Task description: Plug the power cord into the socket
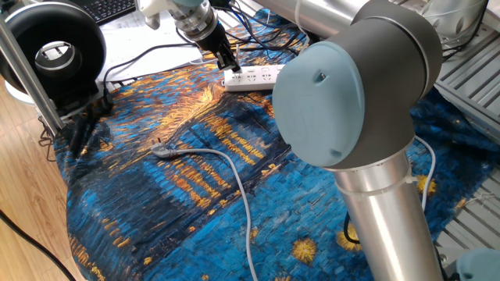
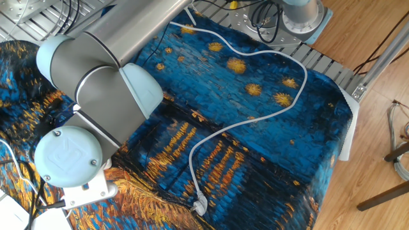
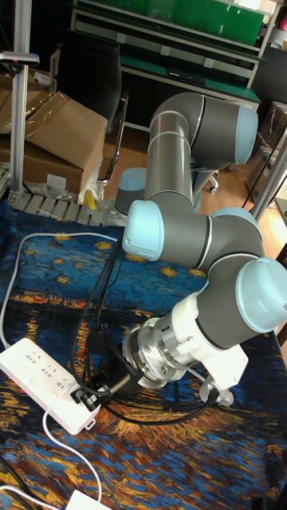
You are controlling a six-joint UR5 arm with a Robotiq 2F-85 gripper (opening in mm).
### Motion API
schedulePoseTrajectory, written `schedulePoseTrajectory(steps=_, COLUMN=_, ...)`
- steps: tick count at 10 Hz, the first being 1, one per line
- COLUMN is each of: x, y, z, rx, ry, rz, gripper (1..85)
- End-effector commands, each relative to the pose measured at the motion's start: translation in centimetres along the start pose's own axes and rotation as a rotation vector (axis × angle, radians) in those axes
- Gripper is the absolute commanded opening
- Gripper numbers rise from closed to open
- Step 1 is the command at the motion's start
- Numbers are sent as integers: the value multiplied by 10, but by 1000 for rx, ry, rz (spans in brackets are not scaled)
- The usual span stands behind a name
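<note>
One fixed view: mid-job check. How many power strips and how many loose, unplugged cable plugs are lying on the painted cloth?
Power strip: 1
Loose plug, on the grey cable: 1
Total: 2

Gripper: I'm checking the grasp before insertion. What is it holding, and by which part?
Cannot be told: the gripper is at the socket's end, and the gap between its jaws is hidden.

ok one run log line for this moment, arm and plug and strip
gripper: at end outlet of power strip | plug: hidden at the tips, seating unclear | grey cable: loose on cloth
</note>
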State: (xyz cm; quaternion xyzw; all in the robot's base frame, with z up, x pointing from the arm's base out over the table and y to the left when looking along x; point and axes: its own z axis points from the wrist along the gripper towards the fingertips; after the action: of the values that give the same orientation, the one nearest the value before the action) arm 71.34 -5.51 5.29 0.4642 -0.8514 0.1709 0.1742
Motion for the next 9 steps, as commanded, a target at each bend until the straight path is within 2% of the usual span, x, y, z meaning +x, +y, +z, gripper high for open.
schedulePoseTrajectory(steps=1, x=-3, y=8, z=-6, rx=-21, ry=-12, rz=7, gripper=13)
schedulePoseTrajectory(steps=9, x=-3, y=4, z=2, rx=-5, ry=-6, rz=9, gripper=13)
